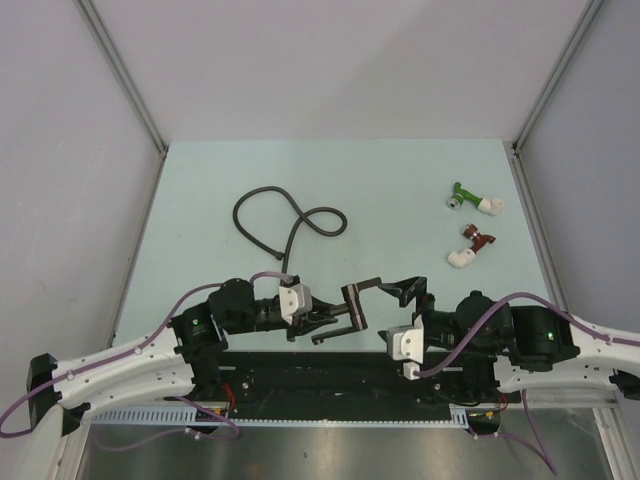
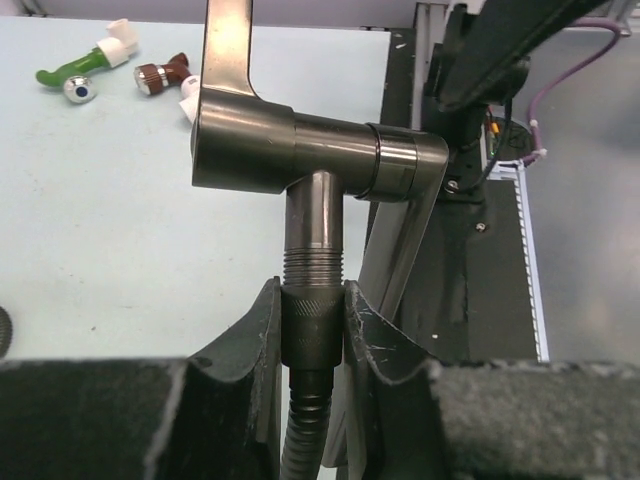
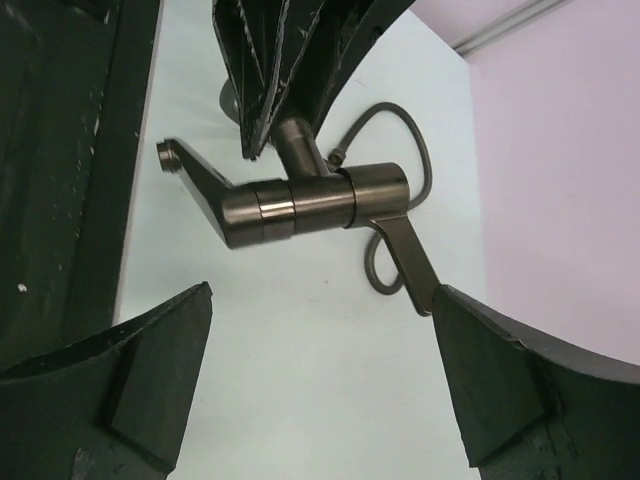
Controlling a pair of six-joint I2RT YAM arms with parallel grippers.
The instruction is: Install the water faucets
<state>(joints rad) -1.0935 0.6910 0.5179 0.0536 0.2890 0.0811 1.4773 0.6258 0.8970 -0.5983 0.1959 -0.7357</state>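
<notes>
You're in a robot lab cell here: plain grey panels point(image 1: 350, 60) on aluminium rails point(image 1: 123, 78) box in your pale table point(image 1: 400, 170).

left arm point(image 1: 130, 362), right arm point(image 1: 598, 345): white shells, black joints | cables point(image 1: 520, 297): purple | fingers point(image 2: 385, 330): black, scratched | lights point(image 1: 541, 335): green

The faucet point(image 2: 280, 150) is held over the near part of the desk point(image 1: 400, 180), its stem clamped between the fingers point(image 2: 255, 340) of the left gripper point(image 2: 312, 330), which lies just left of it. The right gripper point(image 3: 320, 390) is set just right of the faucet, fingers spread and apart from it. The hose point(image 1: 290, 220) is looped behind the faucet and joined to its stem. Two fittings, the farther fitting point(image 1: 472, 199) and the nearer fitting point(image 1: 470, 246), lie behind and well right of the faucet.
</notes>
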